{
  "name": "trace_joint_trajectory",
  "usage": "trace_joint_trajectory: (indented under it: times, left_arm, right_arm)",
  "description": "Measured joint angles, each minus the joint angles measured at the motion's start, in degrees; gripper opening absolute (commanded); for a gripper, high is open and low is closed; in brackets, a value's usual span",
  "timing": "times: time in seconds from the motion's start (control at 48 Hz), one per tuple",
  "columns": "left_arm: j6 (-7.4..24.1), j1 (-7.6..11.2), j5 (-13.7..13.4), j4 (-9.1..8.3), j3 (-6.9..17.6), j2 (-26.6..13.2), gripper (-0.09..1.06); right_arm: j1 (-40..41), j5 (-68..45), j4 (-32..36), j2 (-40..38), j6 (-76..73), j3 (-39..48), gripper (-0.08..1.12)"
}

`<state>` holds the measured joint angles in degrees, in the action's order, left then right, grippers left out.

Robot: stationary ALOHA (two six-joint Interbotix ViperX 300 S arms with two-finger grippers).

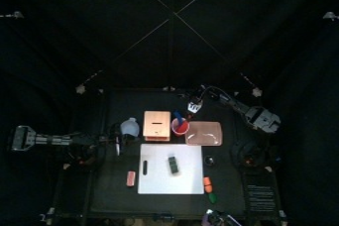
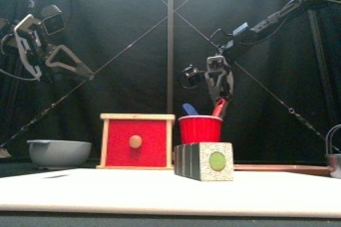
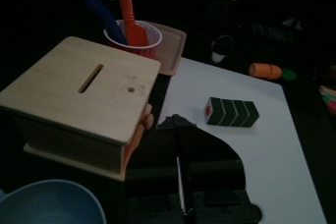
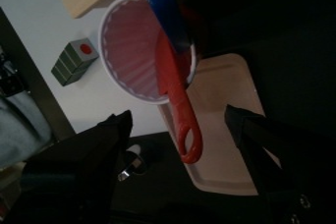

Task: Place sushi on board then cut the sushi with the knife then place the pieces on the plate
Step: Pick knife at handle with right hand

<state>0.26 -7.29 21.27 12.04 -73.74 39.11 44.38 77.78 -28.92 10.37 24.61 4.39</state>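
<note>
On the white board (image 1: 153,175): we see the sushi roll (image 1: 173,163).
Over the red cup (image 2: 200,128), far right: right hand (image 2: 213,75), jaws apart.
At left: left hand (image 1: 93,143) rests; jaws shut.

sushi roll (image 2: 204,160) on board (image 2: 80,189) | right gripper (image 2: 213,87) above red cup (image 2: 200,129)

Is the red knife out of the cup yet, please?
No, the red knife stands in the cup, with the right gripper open around it.
</note>
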Motion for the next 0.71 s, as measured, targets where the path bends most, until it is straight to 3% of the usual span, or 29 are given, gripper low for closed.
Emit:
trace_joint_trajectory:
  times: [0.708]
  left_arm:
    - [0.0, 0.00, 0.0, 0.00, -0.3, 0.0, 0.00]
  right_arm:
    - [-1.7, 4.3, 1.4, 4.4, -0.7, -4.9, 1.04]
